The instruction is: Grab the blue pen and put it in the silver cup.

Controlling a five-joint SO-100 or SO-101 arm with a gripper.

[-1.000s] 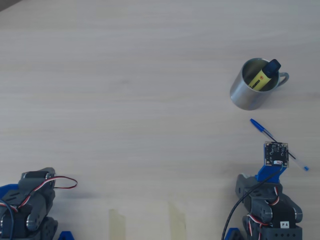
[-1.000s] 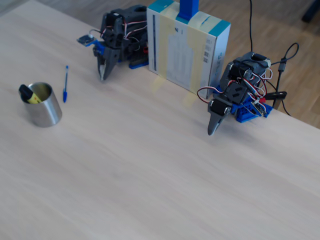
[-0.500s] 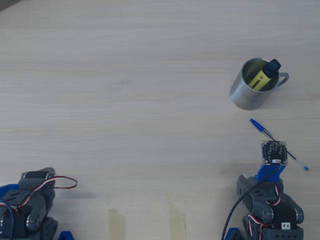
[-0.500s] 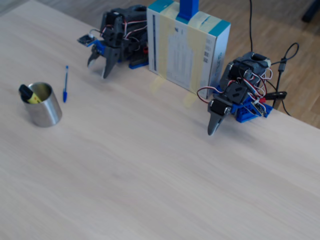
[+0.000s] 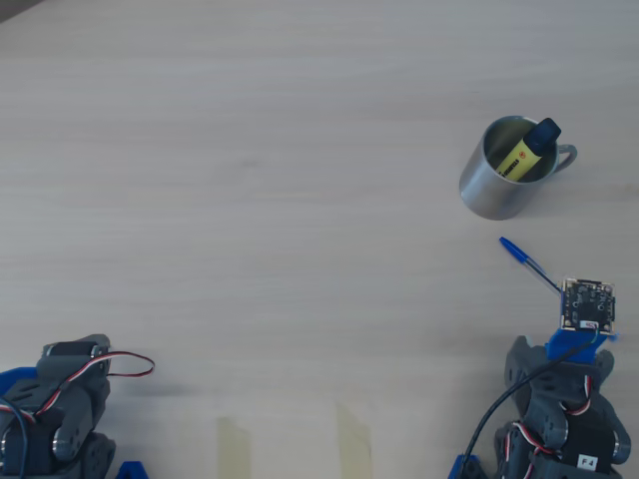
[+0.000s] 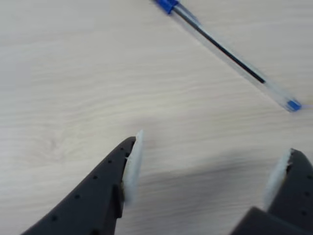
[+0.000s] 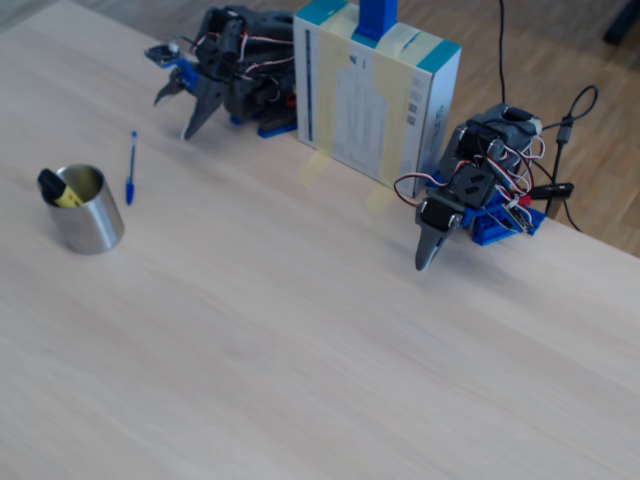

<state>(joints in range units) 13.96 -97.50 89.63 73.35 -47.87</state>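
A yellow highlighter [image 5: 526,152] stands in the silver cup [image 5: 496,185]; beside the cup lies the slim clear blue pen [image 6: 230,55], below the gripper [image 6: 208,169] spread wide, empty.

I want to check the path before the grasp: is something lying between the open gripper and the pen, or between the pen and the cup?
Nothing visible lies on either path. In the wrist view only bare table separates the gripper from the pen. In the overhead view the table between pen and cup is bare too. A highlighter already stands inside the cup, leaving room beside it.
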